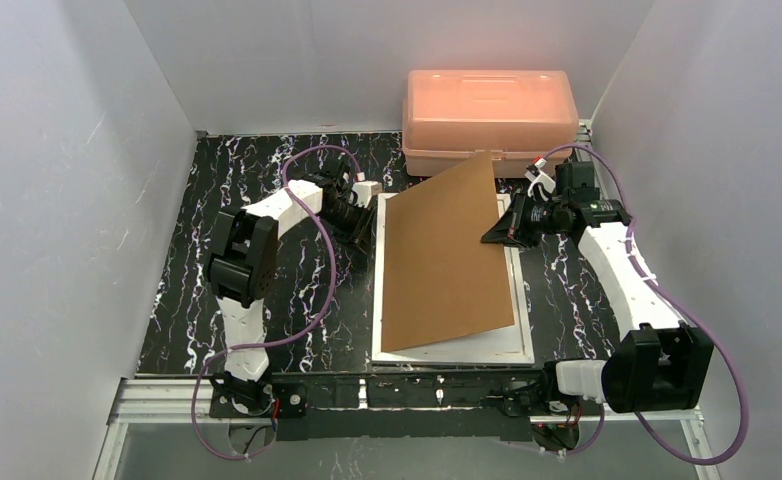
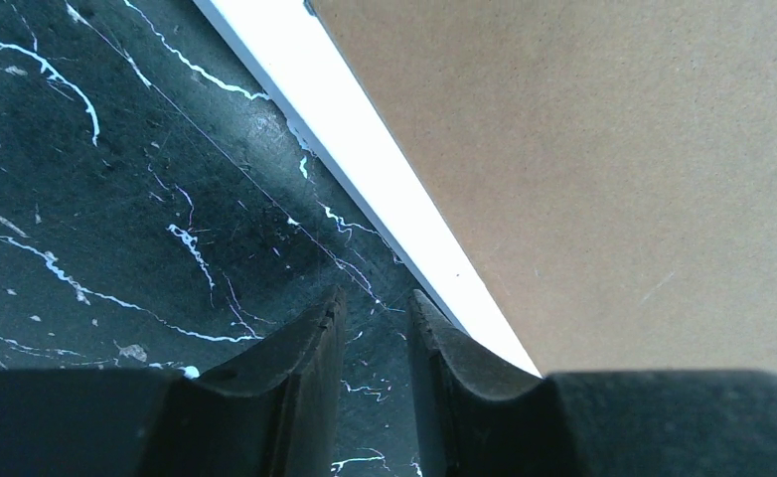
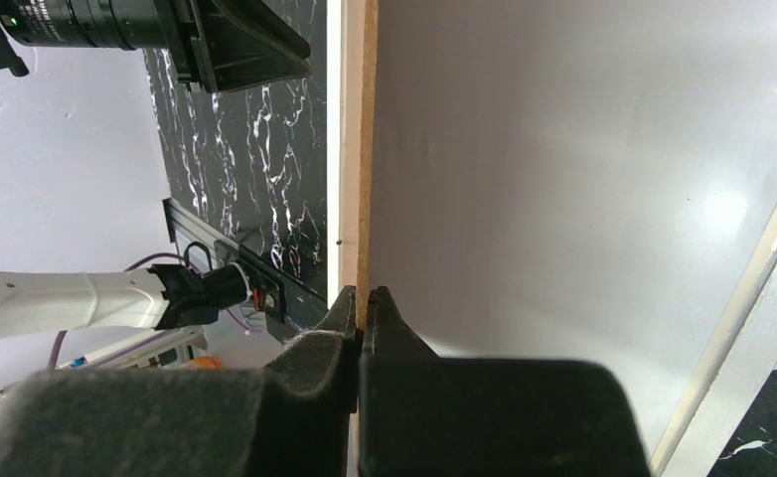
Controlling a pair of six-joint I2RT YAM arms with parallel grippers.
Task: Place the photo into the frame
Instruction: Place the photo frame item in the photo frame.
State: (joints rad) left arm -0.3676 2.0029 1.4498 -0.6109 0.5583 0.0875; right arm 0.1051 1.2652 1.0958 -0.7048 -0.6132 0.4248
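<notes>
Nearest, both arm bases sit at the near edge of the table (image 1: 197, 280).

Frame (image 1: 447, 352): lies flat at the centre of the table, long sides running near to far, its near rim just beyond the bases.

Board (image 1: 447, 260): brown, tilted over the frame. Its left edge is down along the frame's left rim. Its right edge is raised clear of the right rim.

Right gripper (image 1: 492, 236): clamped on the board's raised right edge, towards its far half. The right wrist view confirms this: the gripper (image 3: 363, 296) has both fingers (image 3: 315, 348) pressed against the thin tan edge with no gap. Under the lifted board that view shows a pale glossy surface bounded by the frame's white rim (image 3: 752, 328). Whether it is the pane or the back of a print, I cannot tell.

Photo: its cloud picture is not identifiable in any view, so its position cannot be told.

Left gripper (image 1: 367, 232): low over the table, just beside the frame's left rim near the far-left corner. In the left wrist view the gripper (image 2: 377, 303) has its jaws a narrow way apart, with bare table (image 2: 116, 199) between them and nothing held. The tips point towards the white rim (image 2: 365, 169), near it but apart. Whether they touch the table cannot be told.

Farthest, the pink box (image 1: 487, 110), lid closed, stands against the back wall beyond the frame's far-right corner.
</notes>
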